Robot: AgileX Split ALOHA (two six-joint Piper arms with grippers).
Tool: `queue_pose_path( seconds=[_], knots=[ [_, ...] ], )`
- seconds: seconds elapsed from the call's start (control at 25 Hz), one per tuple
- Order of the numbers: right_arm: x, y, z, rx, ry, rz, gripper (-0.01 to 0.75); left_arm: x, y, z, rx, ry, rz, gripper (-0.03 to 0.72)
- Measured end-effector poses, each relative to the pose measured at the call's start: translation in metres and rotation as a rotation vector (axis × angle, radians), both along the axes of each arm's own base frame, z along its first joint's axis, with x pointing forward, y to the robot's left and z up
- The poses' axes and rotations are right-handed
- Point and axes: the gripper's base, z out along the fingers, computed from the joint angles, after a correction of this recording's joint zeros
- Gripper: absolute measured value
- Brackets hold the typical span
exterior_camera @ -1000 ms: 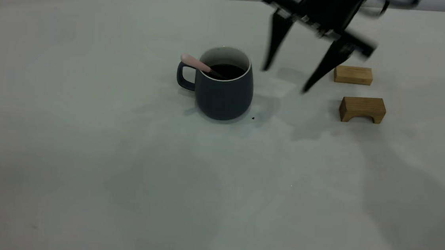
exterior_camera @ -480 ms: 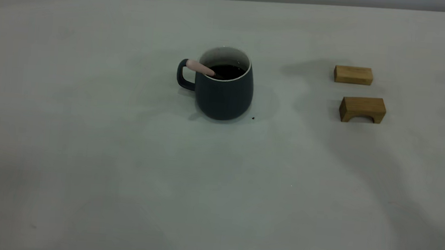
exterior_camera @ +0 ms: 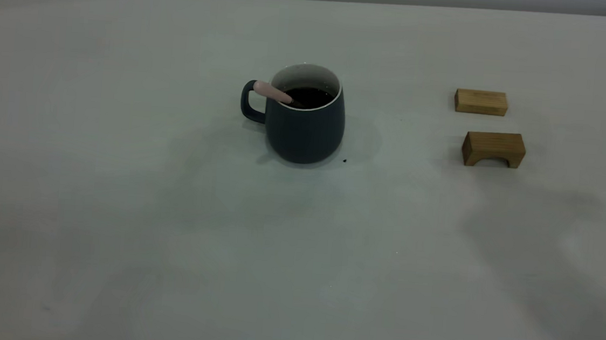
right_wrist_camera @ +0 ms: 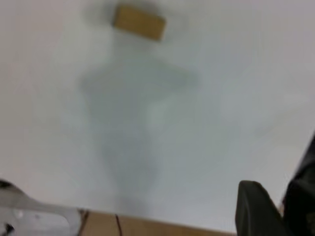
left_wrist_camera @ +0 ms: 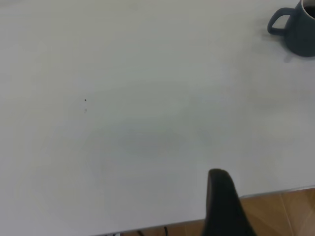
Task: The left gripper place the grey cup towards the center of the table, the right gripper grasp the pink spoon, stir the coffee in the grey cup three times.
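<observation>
I'm seeing pink spoon [exterior_camera: 272, 92] resting in grey cup [exterior_camera: 305, 117] | both hands far off, grip unreadable | stirring looking finished, nothing needing regrasping.

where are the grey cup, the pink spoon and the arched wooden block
grey cup [exterior_camera: 306, 132], exterior view, front of its dark body
pink spoon [exterior_camera: 269, 90], exterior view, pink handle resting on the cup's rim
arched wooden block [exterior_camera: 493, 147], exterior view, its front face above the arch
</observation>
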Motion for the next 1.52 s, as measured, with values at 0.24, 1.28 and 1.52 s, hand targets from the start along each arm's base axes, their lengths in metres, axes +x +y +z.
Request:
queue_pose_path(
  seconds=[0.24, 1.28, 1.52],
  knots=[
    [-0.076, -0.033, 0.017, 0.023, -0.096, -0.12, 0.181, 0.0, 0.0, 0.0, 0.0, 0.0, 0.0, 0.519],
    [-0.311, -0.08, -0.007, 0.4, -0.747, -0.014, 0.214, 0.0, 0.0, 0.0, 0.0, 0.0, 0.0, 0.519],
    [-0.301, -0.079, -0.028, 0.435, -0.688, -0.079, 0.219, 0.0, 0.0, 0.0, 0.0, 0.0, 0.0, 0.519]
  ],
)
